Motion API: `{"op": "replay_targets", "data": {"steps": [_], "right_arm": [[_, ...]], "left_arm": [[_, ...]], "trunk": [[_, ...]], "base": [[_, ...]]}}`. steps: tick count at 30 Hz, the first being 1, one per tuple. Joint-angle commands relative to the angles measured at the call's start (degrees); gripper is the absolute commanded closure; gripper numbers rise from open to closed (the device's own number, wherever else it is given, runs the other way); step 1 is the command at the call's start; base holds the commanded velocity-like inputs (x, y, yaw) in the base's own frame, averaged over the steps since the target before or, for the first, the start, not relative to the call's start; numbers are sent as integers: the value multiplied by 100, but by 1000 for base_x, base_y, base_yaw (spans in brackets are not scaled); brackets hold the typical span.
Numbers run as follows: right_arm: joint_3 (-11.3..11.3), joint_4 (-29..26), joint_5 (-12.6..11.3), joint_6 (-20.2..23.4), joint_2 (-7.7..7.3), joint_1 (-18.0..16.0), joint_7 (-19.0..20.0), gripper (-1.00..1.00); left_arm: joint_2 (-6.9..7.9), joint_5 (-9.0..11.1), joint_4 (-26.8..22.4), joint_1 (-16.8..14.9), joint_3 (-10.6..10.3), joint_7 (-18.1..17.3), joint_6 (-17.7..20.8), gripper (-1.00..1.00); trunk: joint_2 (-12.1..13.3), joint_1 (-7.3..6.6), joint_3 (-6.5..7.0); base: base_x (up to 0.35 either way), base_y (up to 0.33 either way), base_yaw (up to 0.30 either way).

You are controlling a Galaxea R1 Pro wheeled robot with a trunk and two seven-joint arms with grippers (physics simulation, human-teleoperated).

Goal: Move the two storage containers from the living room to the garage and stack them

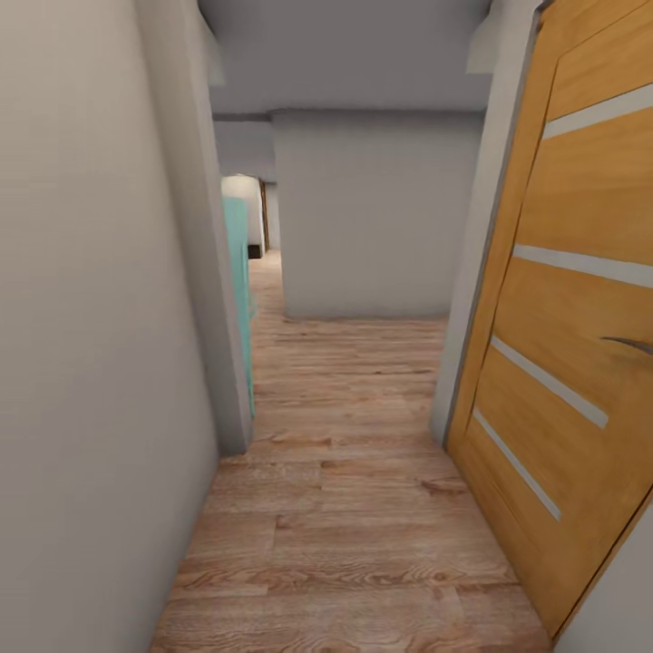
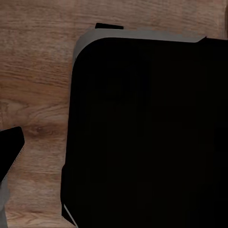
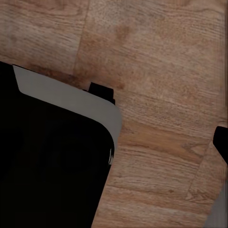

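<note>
The two storage containers are out of view. In the head view I look down a narrow hallway with a light wood-plank floor [image 1: 345, 508]. In the left wrist view a dark fingertip [image 2: 10, 147] of my left gripper hangs over the wood planks beside my black base [image 2: 152, 133]. In the right wrist view a dark fingertip [image 3: 221, 142] of my right gripper pokes in at the picture's edge, over the planks next to the base [image 3: 52, 166]. Too little of either gripper shows to tell whether it is open or shut.
An orange-brown wooden door [image 1: 580, 299] with pale stripes and a dark handle [image 1: 630, 345] stands open close on the right. A white wall [image 1: 91, 317] runs along the left, with a teal panel [image 1: 240, 290] beyond its corner. A white wall [image 1: 372, 218] blocks straight ahead; the hallway continues to its left.
</note>
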Motion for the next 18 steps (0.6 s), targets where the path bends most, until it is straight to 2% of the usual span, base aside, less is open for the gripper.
{"op": "replay_targets", "data": {"steps": [1, 18], "right_arm": [[49, 18, -53, -35, 2, -6, -3, -100], [49, 16, -88, -35, 2, -6, -3, -100]], "left_arm": [[0, 47, 0, -2, -6, -2, -15, -100], [0, 53, 1, -2, -6, -2, -12, -100]], "trunk": [[-2, 3, -5], [-2, 3, -5]], "base": [[315, 0, 0], [315, 0, 0]]}}
